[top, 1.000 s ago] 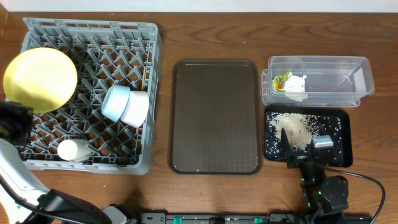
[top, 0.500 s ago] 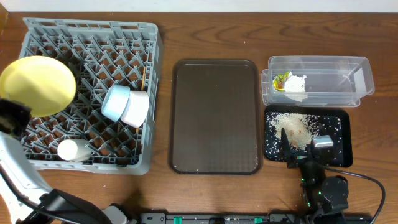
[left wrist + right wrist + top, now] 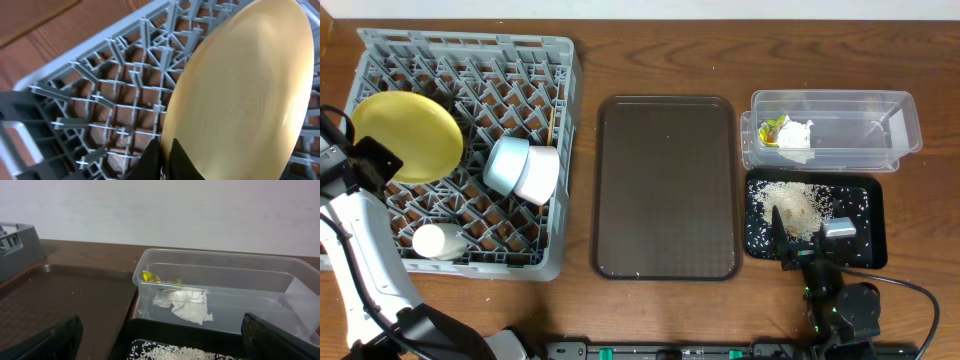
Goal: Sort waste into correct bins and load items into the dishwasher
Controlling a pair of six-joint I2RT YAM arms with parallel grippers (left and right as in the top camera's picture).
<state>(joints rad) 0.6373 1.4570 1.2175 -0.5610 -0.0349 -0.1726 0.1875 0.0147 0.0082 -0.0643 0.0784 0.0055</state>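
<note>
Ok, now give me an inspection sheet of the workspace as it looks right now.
Surface: wooden table, brown serving tray in the middle.
Job's things: yellow plate tilted over the grey rack; blue bowl and white bowl side by side in the rack; wrapper and tissue in the clear tub; rice in the black tray.
Clutter: white cup-like item in the rack's near-left corner.
Tools: left tool shut on the plate's rim; right tool open at the black tray's near edge.
Cables: black cable beside the right arm.
Surroundings: pale wall behind the table.
</note>
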